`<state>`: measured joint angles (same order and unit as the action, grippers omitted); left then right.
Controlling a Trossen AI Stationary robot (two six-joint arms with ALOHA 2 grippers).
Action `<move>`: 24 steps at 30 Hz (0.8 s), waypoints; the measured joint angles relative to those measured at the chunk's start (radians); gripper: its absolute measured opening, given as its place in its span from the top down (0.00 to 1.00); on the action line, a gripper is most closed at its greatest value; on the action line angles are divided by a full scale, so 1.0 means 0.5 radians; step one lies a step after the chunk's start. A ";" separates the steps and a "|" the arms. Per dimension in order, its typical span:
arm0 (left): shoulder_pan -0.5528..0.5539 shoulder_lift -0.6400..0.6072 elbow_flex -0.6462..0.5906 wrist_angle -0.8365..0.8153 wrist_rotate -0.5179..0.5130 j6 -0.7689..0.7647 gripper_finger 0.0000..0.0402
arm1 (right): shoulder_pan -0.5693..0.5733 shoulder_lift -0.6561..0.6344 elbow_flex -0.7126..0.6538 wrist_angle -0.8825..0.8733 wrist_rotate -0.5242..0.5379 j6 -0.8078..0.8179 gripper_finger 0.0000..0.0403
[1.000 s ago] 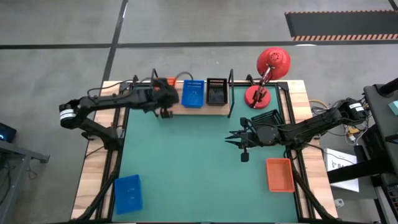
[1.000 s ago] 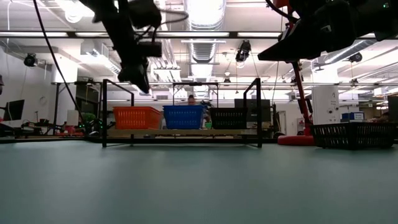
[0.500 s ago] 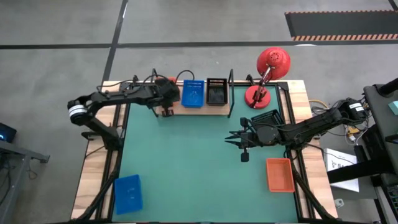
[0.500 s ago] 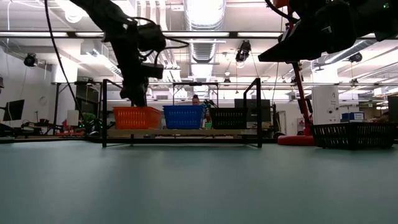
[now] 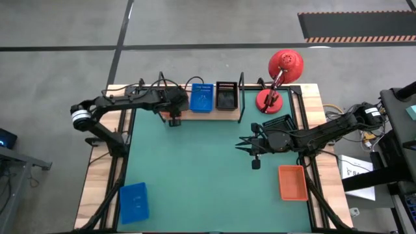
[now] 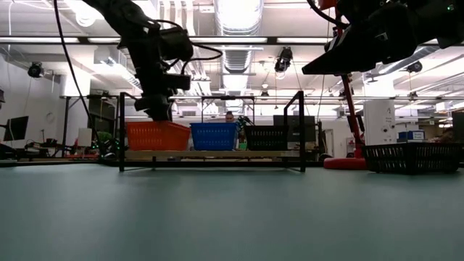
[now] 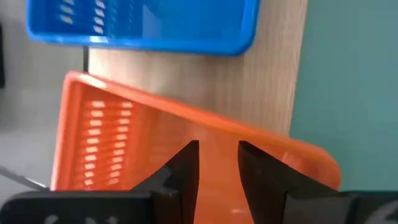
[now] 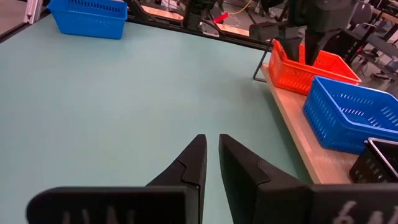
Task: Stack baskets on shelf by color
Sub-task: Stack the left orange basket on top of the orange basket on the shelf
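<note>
The wooden shelf (image 5: 224, 116) stands at the mat's far edge and carries an orange basket (image 6: 158, 135), a blue basket (image 5: 201, 97) and a black basket (image 5: 225, 95). My left gripper (image 7: 217, 155) hangs over the orange basket (image 7: 124, 143). Its fingers have a narrow gap and point down into the basket. The arm hides that basket in the high view. The basket sits askew on the board. My right gripper (image 5: 239, 144) waits shut and empty above the mat's right half. My left gripper reaches from above, pointing down, into the orange basket beside its long rim (image 7: 205, 130) on the blue basket's side. The fingers themselves hide the tips, so I cannot tell which part they touch. The basket rests on the shelf board, turned askew.
A loose blue basket (image 5: 134, 201) lies at the mat's near left. A loose orange basket (image 5: 292, 182) lies at the near right, and a black basket (image 5: 278, 123) lies at the right edge. A red desk lamp (image 5: 276, 78) stands at the far right.
My left gripper has come down from above the shelf into the orange basket. The basket has shifted a little toward the shelf's left end and now sits askew.
</note>
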<state>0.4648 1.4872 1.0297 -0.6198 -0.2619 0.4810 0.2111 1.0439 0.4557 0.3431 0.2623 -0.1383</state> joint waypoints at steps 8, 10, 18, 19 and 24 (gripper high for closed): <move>-0.009 -0.018 0.051 -0.003 -0.022 -0.106 0.76 | 0.000 0.000 0.001 -0.004 0.000 0.001 0.91; -0.029 -0.051 0.082 -0.037 -0.052 -0.107 0.76 | 0.000 0.000 0.000 -0.004 0.000 0.001 0.91; -0.158 -0.297 0.153 -0.424 0.133 -0.058 0.76 | -0.001 0.000 0.001 -0.005 0.000 0.001 0.91; -0.171 -0.319 0.146 -0.461 0.214 -0.063 0.76 | 0.000 0.000 0.001 -0.006 0.000 0.001 0.91; -0.224 -0.336 0.076 -0.636 0.373 -0.161 0.78 | 0.000 0.000 0.001 -0.007 0.000 0.001 0.91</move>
<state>0.3526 1.3194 1.0677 -0.9377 -0.0753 0.4003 0.2111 1.0439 0.4561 0.3396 0.2624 -0.1379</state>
